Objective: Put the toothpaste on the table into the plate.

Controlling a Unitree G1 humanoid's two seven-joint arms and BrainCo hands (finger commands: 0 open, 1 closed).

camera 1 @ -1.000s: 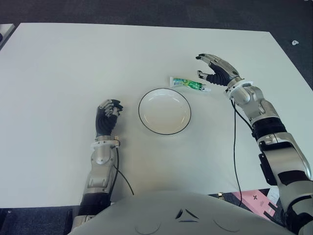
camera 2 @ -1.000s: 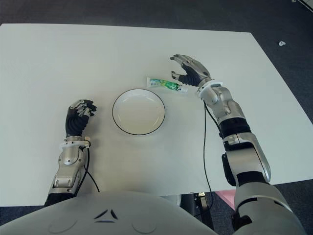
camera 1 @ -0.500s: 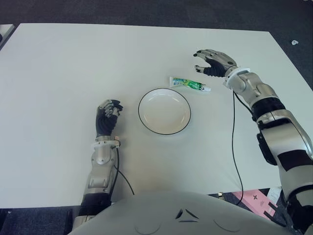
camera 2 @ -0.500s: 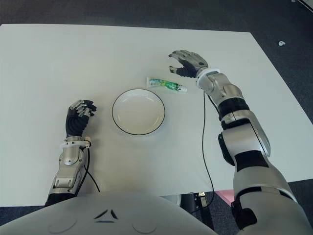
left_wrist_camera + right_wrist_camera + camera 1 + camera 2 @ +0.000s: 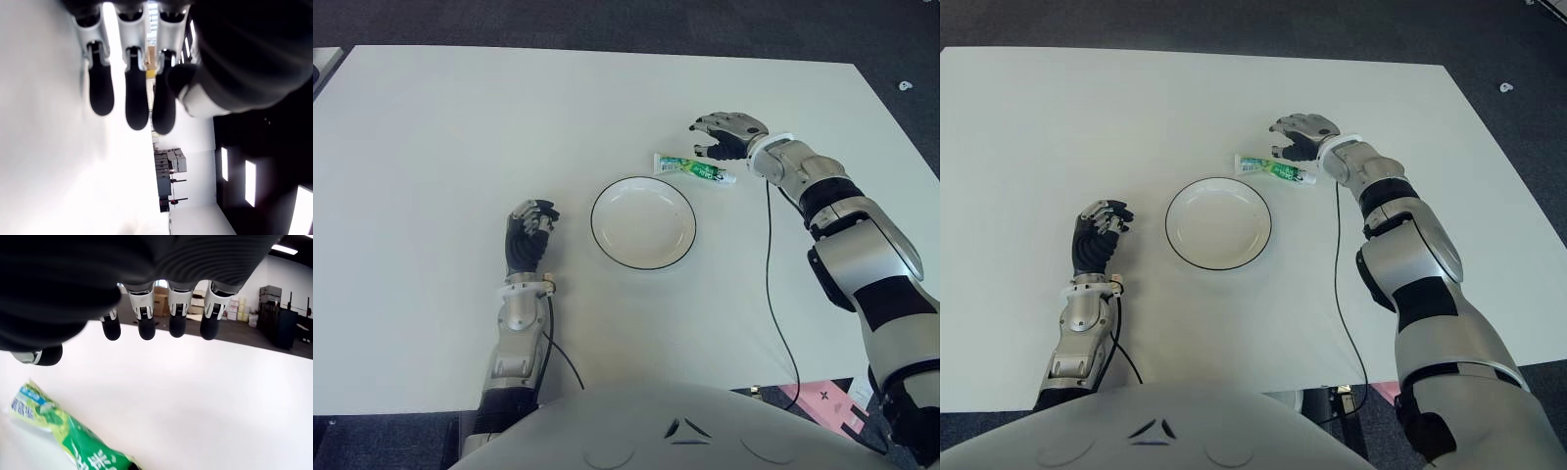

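While hovering just above the toothpaste [image 5: 694,168] at upper right with open right hand [image 5: 728,134], still reaching; next, lower, pinch tube, carry to plate [image 5: 609,239]; left hand [image 5: 529,238] curled, empty, left of plate.

A glossy green-and-white plastic toothpaste tube [image 5: 694,168] lies beside a smooth, shiny white plate [image 5: 643,222] on the matt white table [image 5: 431,147].

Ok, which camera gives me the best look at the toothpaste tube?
The left eye view: the whole toothpaste lies unobstructed beside the plate. The right eye view matches it. The right wrist view shows one end only; the left wrist view shows none.
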